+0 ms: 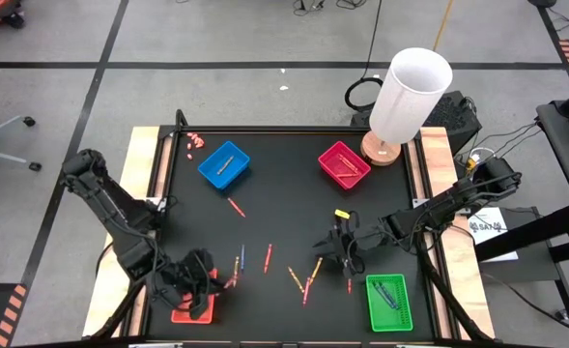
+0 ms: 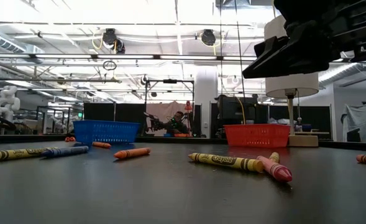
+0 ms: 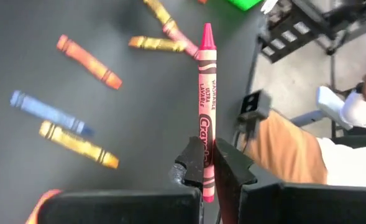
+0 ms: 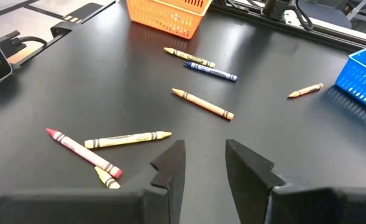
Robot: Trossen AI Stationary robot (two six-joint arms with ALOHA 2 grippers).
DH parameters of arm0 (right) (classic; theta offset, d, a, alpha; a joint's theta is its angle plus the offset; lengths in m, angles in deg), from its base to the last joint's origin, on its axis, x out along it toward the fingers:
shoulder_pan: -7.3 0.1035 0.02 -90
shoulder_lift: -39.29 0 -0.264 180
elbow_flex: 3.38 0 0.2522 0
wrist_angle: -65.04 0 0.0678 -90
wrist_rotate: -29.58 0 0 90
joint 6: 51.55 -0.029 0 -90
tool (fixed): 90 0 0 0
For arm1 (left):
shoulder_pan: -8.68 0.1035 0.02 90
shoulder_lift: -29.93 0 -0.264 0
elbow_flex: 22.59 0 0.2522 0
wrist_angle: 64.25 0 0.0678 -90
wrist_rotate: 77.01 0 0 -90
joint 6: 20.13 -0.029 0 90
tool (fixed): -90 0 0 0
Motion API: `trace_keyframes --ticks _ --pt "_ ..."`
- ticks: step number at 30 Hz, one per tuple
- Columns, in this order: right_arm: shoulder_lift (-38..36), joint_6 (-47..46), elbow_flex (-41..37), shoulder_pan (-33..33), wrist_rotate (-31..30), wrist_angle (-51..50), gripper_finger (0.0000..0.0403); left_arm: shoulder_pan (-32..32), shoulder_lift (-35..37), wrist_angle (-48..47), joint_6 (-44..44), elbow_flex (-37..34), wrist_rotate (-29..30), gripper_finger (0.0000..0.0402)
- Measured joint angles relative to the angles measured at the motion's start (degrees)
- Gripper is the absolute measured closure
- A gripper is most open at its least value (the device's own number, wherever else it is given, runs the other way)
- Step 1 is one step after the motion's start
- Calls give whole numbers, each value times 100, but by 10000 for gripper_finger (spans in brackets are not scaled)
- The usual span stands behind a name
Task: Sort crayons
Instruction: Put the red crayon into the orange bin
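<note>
Crayons lie scattered over the near half of the black table (image 1: 284, 193), and 1 of them, a pink-red crayon (image 3: 207, 106), is pinched by its lower end between the fingers of the left claw (image 3: 207, 177), which hangs at the near left corner beside the orange-red tray (image 1: 193, 311). In the left wrist view an orange crayon (image 3: 88, 61), a blue crayon (image 3: 49, 114) and a yellow crayon (image 3: 78, 144) rest loose on the table past the held one, the blue and yellow nearly side by side. Toward the near right, the right claw (image 4: 204, 163) hovers low over the table with its fingers parted and nothing between them; just ahead of it lie a second yellow crayon (image 4: 128, 139) and a pink crayon (image 4: 83, 152), their ends close together. The green tray (image 1: 388, 301) sits at the near right corner with dark crayons inside. Farther back stand the blue tray (image 1: 224, 164) on the left and the magenta tray (image 1: 344, 164) on the right, each holding at least 1 crayon, with a lone red crayon (image 1: 236, 206) between the blue tray and the middle of the table. A white lamp (image 1: 410, 97) stands at the far right corner.
</note>
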Motion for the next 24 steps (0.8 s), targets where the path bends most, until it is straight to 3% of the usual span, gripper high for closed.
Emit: trace_keyframes --ticks 9,16,24 --pt "0 -51 0 0 0 -2 303 -525 -39 -903 2090 -2 -26 387" --pt "0 -51 0 0 1 -4 303 -928 -564 -999 2832 -5 36 387" --pt "0 -51 0 0 1 -4 303 -1068 -1128 -1005 3909 -7 -735 387"
